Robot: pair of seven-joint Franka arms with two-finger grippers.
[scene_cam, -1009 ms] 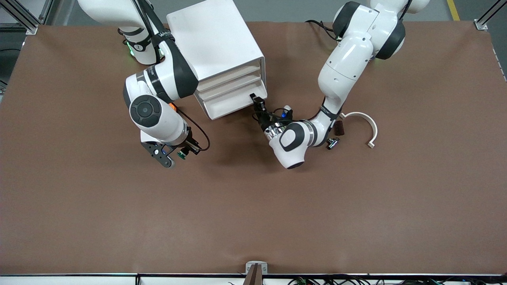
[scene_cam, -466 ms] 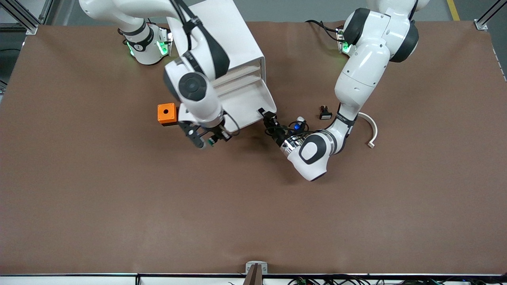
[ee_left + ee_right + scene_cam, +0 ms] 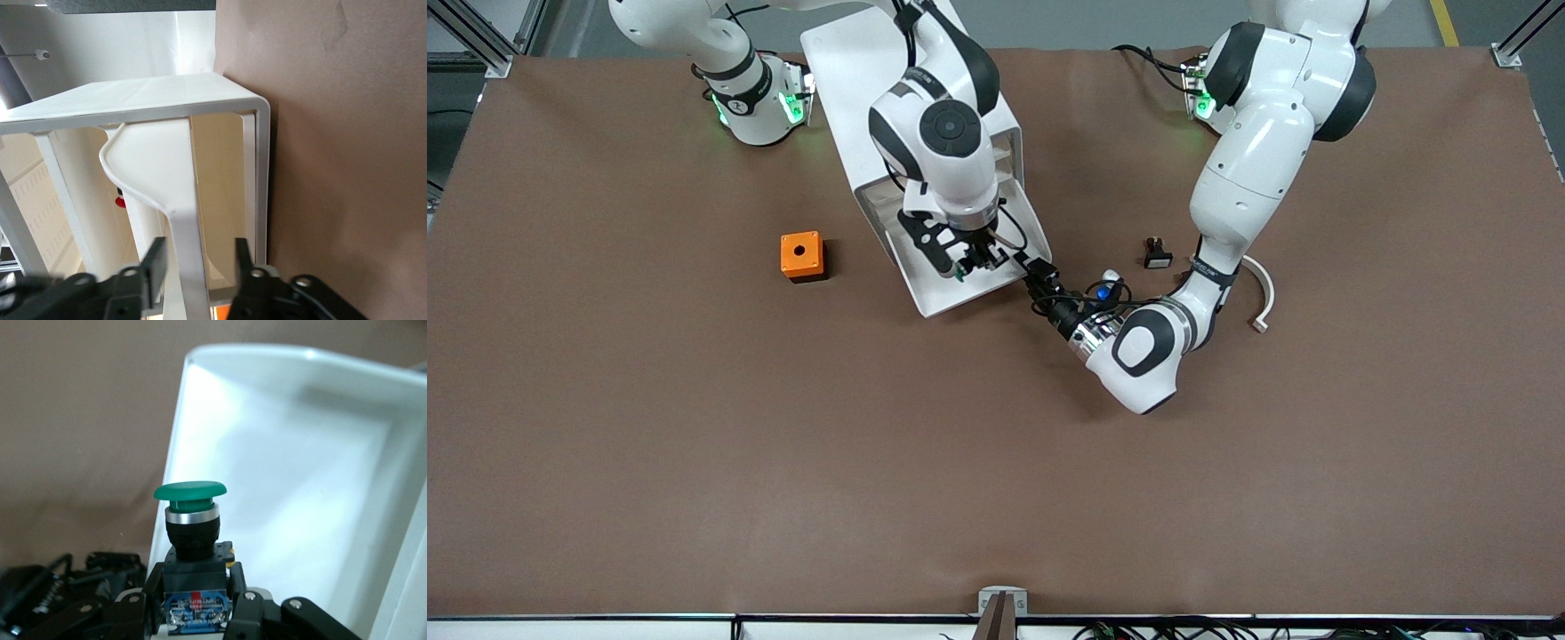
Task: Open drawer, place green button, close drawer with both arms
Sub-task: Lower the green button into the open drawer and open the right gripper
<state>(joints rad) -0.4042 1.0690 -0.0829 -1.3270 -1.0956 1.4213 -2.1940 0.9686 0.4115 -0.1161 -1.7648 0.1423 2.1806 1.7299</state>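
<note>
The lowest drawer [image 3: 938, 293] stands pulled out of the white cabinet [image 3: 871, 71], toward the front camera. My right gripper [image 3: 971, 260] hangs over the open drawer, shut on the button [image 3: 960, 269]. In the right wrist view the button [image 3: 191, 520] stands upright between the fingers of the right gripper [image 3: 193, 587], its green cap over the drawer's white floor [image 3: 300, 467]. My left gripper [image 3: 1040, 269] is at the drawer's front corner toward the left arm's end. There the left gripper [image 3: 198, 257] is open, its jaws standing either side of the drawer's rim [image 3: 183, 220] with gaps.
An orange box with a hole [image 3: 800, 256] sits on the brown table toward the right arm's end. A black switch with a white face [image 3: 1158, 258] and a white curved piece [image 3: 1263, 289] lie beside the left arm's forearm.
The right arm swung the button from the table by the orange box to over the drawer. The left gripper drew the drawer out toward the front camera, then its jaws opened.
</note>
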